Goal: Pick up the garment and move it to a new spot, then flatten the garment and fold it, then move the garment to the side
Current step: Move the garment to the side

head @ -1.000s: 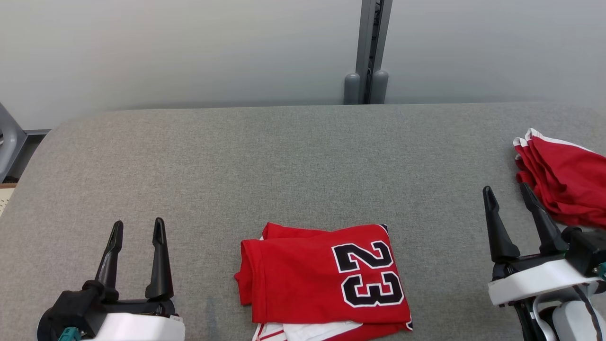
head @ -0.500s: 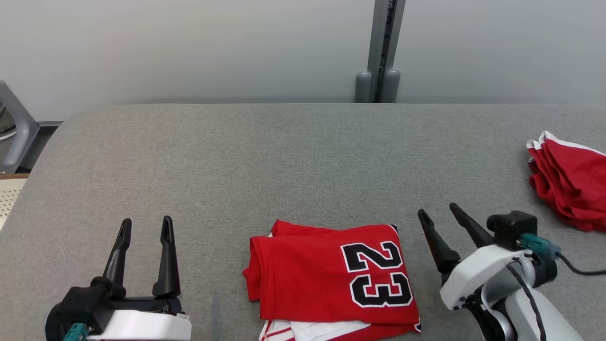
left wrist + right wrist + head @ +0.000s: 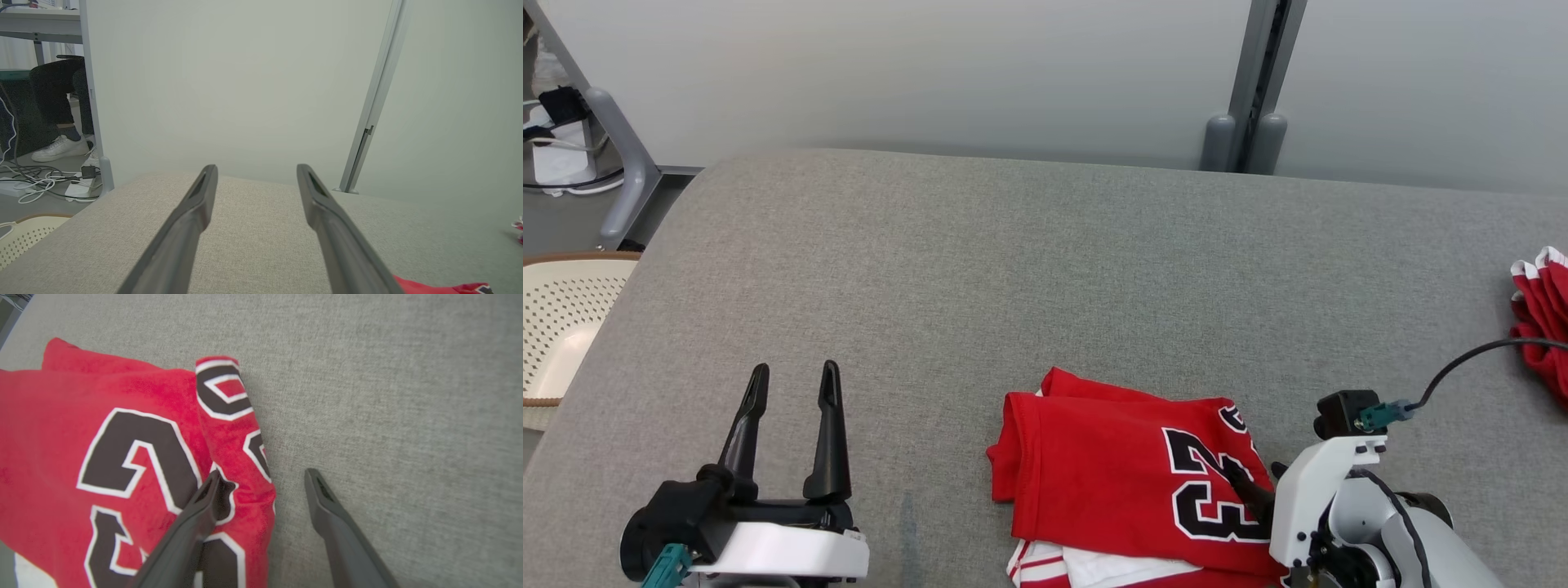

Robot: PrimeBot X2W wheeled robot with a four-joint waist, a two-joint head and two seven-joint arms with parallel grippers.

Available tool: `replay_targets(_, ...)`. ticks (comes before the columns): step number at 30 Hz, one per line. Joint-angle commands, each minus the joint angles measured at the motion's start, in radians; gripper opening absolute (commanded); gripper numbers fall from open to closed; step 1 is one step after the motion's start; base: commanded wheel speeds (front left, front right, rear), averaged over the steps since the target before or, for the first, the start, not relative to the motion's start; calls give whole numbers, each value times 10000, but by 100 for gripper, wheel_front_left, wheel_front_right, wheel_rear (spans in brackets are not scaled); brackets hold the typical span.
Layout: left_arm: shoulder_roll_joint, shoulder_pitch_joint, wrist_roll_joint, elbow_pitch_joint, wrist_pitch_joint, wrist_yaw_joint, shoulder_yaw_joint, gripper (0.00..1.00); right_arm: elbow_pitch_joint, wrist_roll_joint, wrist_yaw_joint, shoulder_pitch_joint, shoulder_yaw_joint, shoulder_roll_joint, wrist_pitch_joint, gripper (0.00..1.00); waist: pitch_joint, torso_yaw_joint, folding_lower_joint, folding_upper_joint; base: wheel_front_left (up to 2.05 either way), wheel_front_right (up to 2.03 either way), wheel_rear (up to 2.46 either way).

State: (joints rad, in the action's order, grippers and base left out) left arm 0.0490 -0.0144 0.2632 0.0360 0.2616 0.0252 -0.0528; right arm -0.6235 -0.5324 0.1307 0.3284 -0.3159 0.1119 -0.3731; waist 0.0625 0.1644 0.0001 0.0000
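Your head camera looks down on the grey fabric tabletop [image 3: 1013,269]. Your left wrist camera looks low across it toward the pale wall [image 3: 245,81]. Your right wrist camera sits close above the folded red numbered jersey [image 3: 61,465], which your head view shares.

The left gripper [image 3: 257,168] rises from bottom centre, fingers spread wide above a grey padded table [image 3: 253,228]. A red garment [image 3: 441,289] peeks in at lower right; a white shoe [image 3: 61,148] and cables [image 3: 36,185] lie at left.
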Motion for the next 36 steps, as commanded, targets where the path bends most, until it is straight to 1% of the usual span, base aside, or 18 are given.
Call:
replay_targets(1, 35, 132, 46, -24, 42, -55, -21, 100, -149, -91, 4, -222, -57, -12, -415, 100, 43, 65, -1, 0, 0, 0, 0)
replay_targets(3, 35, 122, 58, -23, 42, -72, -39, 100, -160, -247, 2, -329, -59, -67, -755, 100, 73, 110, -1, 0, 0, 0, 0)
replay_targets(5, 39, 121, 60, -14, 42, -76, -50, 100, -79, -356, 4, -374, -53, -119, -862, 100, 102, 142, -1, 0, 0, 0, 0)
replay_targets(6, 37, 129, 61, -13, 42, -81, -60, 100, -17, -394, 4, -379, -51, -131, -854, 79, 115, 152, -1, 0, 0, 0, 0)
replay_targets(7, 37, 138, 58, -12, 42, -79, -65, 100, 47, -411, 4, -365, -43, -133, -749, 26, 125, 157, -1, 0, 0, 0, 0)
replay_targets(8, 37, 145, 47, -10, 42, -63, -63, 100, 124, -409, 4, -365, -33, -110, -650, 0, 134, 156, -1, 0, 0, 0, 0)
replay_targets(13, 35, 213, -107, 16, 42, 23, -119, 100, 535, -315, 1, -154, -14, 75, 28, 0, 115, 0, -1, 0, 0, 0, 0)
replay_targets(18, 36, 329, -159, -74, 42, 101, -306, 100, 852, -295, 1, 195, -22, 282, 586, 0, 106, -469, -1, 0, 0, 0, 0)
replay_targets(23, 36, 443, -209, -89, 42, 149, -492, 100, 1066, -391, 1, 631, -187, 549, 928, 0, 155, -1320, -1, 0, 0, 0, 0)
replay_targets(29, 37, 700, -278, 42, 40, 258, -679, 100, 1217, -379, 2, 1357, -620, 951, 1242, 0, 354, -2535, -1, 0, 0, 0, 0)
replay_targets(30, 37, 700, -278, 42, 40, 258, -679, 100, 1217, -379, 2, 1357, -620, 951, 1242, 0, 354, -2535, -1, 0, 0, 0, 0)
replay_targets(36, 37, 1090, -408, 169, 42, 382, -921, 100, 1139, -570, 2, 2352, -1208, 1373, 1647, 0, 687, -3540, -1, 0, 0, 0, 0)
